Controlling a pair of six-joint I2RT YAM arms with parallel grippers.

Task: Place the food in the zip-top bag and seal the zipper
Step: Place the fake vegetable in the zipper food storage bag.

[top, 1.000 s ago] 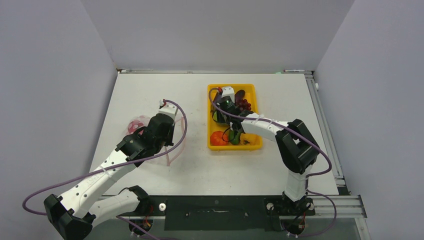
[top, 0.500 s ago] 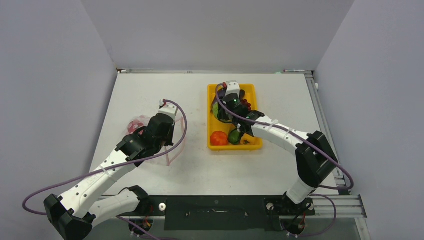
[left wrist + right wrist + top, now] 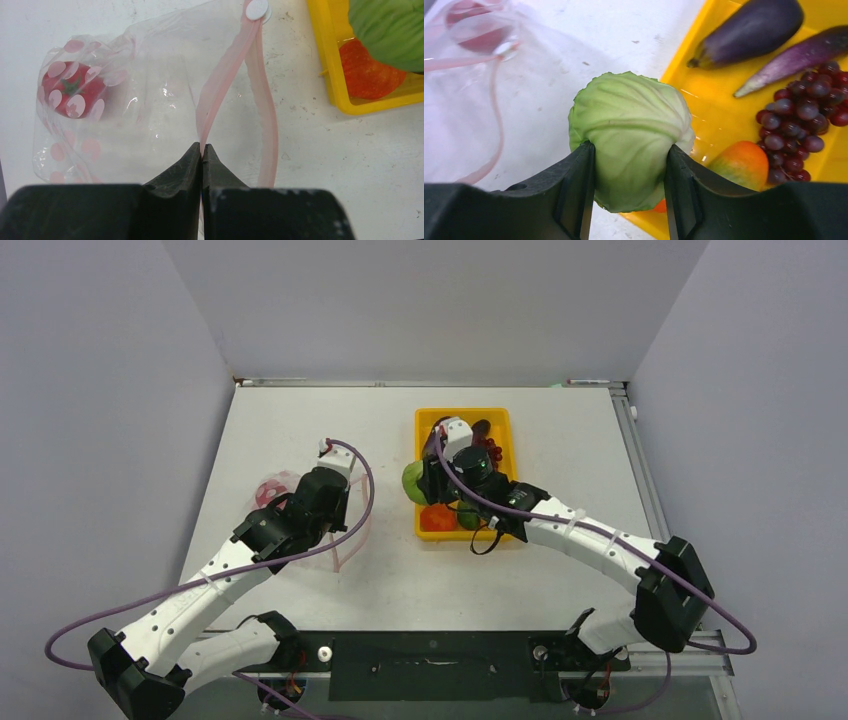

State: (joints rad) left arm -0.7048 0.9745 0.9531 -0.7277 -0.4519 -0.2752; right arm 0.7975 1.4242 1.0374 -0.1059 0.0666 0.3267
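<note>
The clear dotted zip-top bag (image 3: pixel 150 100) lies on the table at the left (image 3: pixel 268 490), with a red tomato (image 3: pixel 70 90) inside it. My left gripper (image 3: pixel 202 150) is shut on the upper lip of the pink zipper (image 3: pixel 225 75) and holds the mouth apart from the lower lip. My right gripper (image 3: pixel 629 170) is shut on a green cabbage (image 3: pixel 631 130) and holds it above the yellow tray's left rim (image 3: pixel 413 480). Two eggplants (image 3: pixel 749 30), grapes (image 3: pixel 804 110) and an orange-green piece (image 3: pixel 741 162) lie in the tray.
The yellow tray (image 3: pixel 500 425) stands right of centre at the back, with an orange-red piece (image 3: pixel 435 517) and a green piece (image 3: pixel 467 515) at its near end. A white tab (image 3: pixel 256 9) sits at the zipper's far end. Grey walls enclose the table.
My right gripper has lifted the cabbage out of the tray and carried it left, over the tray's left rim. The left arm and the bag have not moved.
</note>
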